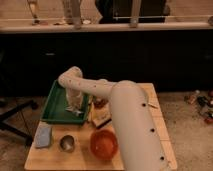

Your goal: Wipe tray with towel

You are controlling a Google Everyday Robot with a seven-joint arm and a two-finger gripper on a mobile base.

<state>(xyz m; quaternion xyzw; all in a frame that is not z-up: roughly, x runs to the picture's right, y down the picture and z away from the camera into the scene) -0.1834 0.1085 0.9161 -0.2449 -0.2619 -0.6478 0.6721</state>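
Gripper (75,102) is held on towel (74,111) near tray (54,107) right wall; grip cannot be told; left floor free.

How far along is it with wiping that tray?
Done: the towel is in the tray, with the gripper down on it. In hand: a wipe, it seems, near the tray's right side. Left: probably the bare floor to the left; how clean the tray is, I cannot tell.

Smooth pale claw (75,98) over cloth towel (75,111) inside green plastic tray (50,107), matt wooden table (52,159)
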